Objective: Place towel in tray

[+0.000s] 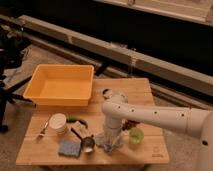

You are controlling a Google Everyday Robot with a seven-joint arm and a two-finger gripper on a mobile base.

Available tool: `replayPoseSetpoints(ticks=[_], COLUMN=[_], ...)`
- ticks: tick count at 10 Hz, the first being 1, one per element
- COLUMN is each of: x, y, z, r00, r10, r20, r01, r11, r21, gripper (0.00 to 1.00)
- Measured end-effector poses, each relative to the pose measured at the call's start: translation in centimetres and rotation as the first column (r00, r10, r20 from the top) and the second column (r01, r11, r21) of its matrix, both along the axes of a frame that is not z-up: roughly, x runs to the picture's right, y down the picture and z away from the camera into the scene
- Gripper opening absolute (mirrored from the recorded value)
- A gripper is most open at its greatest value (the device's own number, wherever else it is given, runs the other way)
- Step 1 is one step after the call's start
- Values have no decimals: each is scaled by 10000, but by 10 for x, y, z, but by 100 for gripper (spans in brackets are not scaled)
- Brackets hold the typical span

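The towel point(106, 143) is a crumpled grey cloth lying on the wooden table point(145, 90) near its front edge. My gripper point(112, 138) hangs straight down from the white arm point(150, 116) and sits right on top of the towel, hiding part of it. The tray point(61, 86) is a yellow plastic bin standing on the table's back left corner, with nothing in it. It is well to the left of and behind the gripper.
A blue sponge point(69, 148) and a metal measuring cup point(87, 144) lie left of the towel. A white cup point(58, 123), a spoon point(43, 129) and a green pepper point(77, 120) lie between the towel and the tray. A green cup point(135, 135) stands right of the gripper.
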State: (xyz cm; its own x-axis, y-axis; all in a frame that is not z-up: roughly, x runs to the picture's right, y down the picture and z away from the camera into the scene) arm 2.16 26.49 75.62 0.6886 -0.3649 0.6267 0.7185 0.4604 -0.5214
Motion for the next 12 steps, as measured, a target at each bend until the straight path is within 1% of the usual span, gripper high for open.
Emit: replayPoseSetpoints(ticks=[2,4,5,6,8,9,10,12], x=[-6,-11,-16,-26,-50,-67,-90,-127], y=[-27,-64,-81,-106,-144,-161,-180,-203], z=[-22,-50,-59,-71,-88,-94,-96,-88], r00=[9998,9989,9980,9953,9863,9779,9640,9370], r10=[139,170,117,-29,-421,-661,-1014,-1591], r20=[172,446,626,969,1597,1982,2459,3108], r01=[-144,-200,-169,-74,196,342,552,866], r11=[9995,9976,9965,9944,9900,9865,9806,9682], r21=[290,666,822,1053,1400,1603,1879,2346], gripper=[4,4,4,4,4,4,4,4])
